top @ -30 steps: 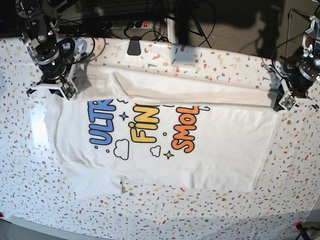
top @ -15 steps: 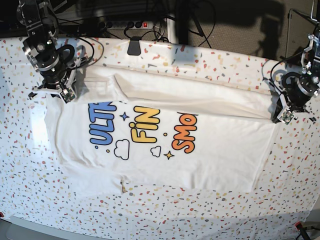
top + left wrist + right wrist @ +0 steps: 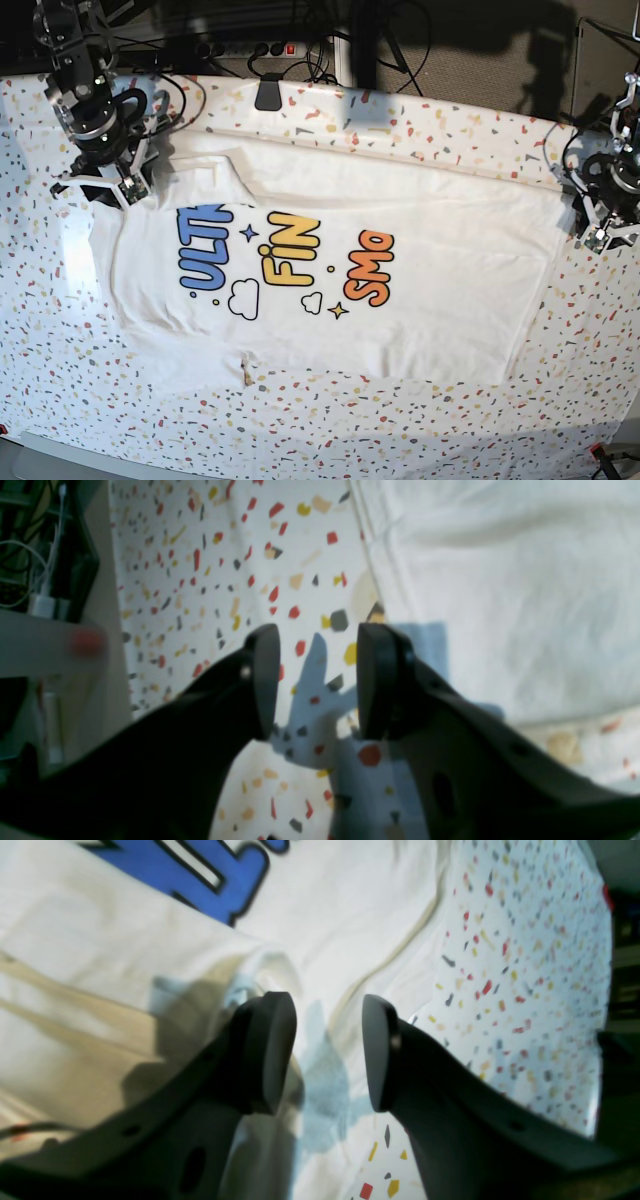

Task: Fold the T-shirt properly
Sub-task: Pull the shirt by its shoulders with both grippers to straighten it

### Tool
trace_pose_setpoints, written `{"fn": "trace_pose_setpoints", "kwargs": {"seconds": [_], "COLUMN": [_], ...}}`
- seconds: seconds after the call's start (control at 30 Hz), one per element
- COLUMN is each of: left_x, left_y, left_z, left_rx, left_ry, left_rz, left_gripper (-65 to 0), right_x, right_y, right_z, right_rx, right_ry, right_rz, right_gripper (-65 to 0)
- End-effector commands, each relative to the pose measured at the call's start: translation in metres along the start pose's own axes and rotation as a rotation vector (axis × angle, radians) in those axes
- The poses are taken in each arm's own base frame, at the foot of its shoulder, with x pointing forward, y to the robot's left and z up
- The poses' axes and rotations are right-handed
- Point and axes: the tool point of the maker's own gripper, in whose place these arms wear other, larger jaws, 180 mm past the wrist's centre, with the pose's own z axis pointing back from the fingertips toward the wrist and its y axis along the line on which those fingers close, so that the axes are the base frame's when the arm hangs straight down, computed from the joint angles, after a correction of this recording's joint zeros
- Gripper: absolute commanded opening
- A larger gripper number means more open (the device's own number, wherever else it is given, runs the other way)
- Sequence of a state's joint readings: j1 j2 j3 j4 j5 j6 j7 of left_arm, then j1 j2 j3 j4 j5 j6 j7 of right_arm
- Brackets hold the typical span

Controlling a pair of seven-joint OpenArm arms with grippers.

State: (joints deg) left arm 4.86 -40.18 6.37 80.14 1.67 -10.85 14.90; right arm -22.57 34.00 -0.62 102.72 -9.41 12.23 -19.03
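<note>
The white T-shirt (image 3: 430, 290) lies flat on the speckled table (image 3: 300, 430). Its far part is folded toward the near side, over the top of the blue, yellow and orange print. My right gripper (image 3: 98, 188) is open and empty at the shirt's far left corner. In the right wrist view the gripper (image 3: 327, 1050) hovers over the shirt's edge (image 3: 100, 965), near blue lettering. My left gripper (image 3: 598, 240) is open and empty, just off the shirt's right edge. In the left wrist view the gripper (image 3: 317, 680) is over bare table (image 3: 200, 580), with the shirt (image 3: 500, 580) beside it.
A black clamp (image 3: 268, 95) sits on the table's far edge. A power strip and cables (image 3: 250, 48) lie behind it. The table's right edge runs close to the left arm. Speckled table surface shows all around the shirt.
The left gripper has moved right and toward the near side, off the shirt's right edge. The folded flap now lies lower over the print. The right gripper has shifted slightly toward the far left.
</note>
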Motion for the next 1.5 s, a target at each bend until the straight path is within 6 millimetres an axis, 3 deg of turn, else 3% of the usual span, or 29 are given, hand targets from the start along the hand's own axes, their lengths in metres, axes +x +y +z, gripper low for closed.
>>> {"fn": "trace_pose_setpoints", "kwargs": {"seconds": [0.0,0.1,0.2,0.33,0.43,0.6,0.77,0.83,1.0,1.07,1.23,1.47], "left_x": [0.013,0.022,0.028,0.017,0.009,-0.01,-0.033,-0.037,-0.039,-0.041,-0.044,-0.023], "left_y": [0.015,0.0,-0.029,-0.063,-0.076,-0.086,-0.082,-0.08,-0.081,-0.085,-0.088,-0.122], "left_z": [0.006,0.019,0.031,0.036,0.032,0.027,0.02,0.018,0.017,0.018,0.018,0.015], "left_rx": [0.026,-0.003,-0.068,-0.129,-0.123,-0.156,-0.164,-0.164,-0.177,-0.198,-0.197,-0.219], "left_ry": [-0.039,-0.067,-0.094,-0.095,-0.08,-0.07,-0.008,0.004,0.003,0.014,0.031,-0.031], "left_rz": [-0.027,-0.119,-0.24,-0.399,-0.493,-0.553,-0.595,-0.616,-0.617,-0.617,-0.571,-0.412], "left_gripper": [-40.3,-40.5,-40.5,-40.5,-40.5,-40.5,-40.5,-44.6,-57.1,-65.0,-65.0,-65.0], "right_x": [0.014,0.022,0.021,0.007,-0.004,-0.018,-0.019,-0.02,-0.021,-0.021,-0.022,-0.025], "right_y": [-0.008,0.001,0.011,0.023,0.033,0.042,0.044,0.044,0.044,0.044,0.055,0.053], "right_z": [0.007,0.023,0.035,0.045,0.051,0.058,0.059,0.059,0.059,0.059,0.06,0.059], "right_rx": [-0.023,-0.009,0.01,0.04,0.067,0.095,0.099,0.1,0.1,0.101,0.167,0.156], "right_ry": [-0.05,-0.064,-0.052,-0.011,0.015,0.06,0.066,0.071,0.077,0.077,0.075,0.086], "right_rz": [0.035,0.068,0.086,0.106,0.11,0.112,0.112,0.113,0.113,0.114,0.114,0.135], "right_gripper": [-39.4,-39.4,-39.4,-39.4,-39.4,-39.4,-39.4,-39.4,-39.4,-39.4,-39.3,-39.3]}}
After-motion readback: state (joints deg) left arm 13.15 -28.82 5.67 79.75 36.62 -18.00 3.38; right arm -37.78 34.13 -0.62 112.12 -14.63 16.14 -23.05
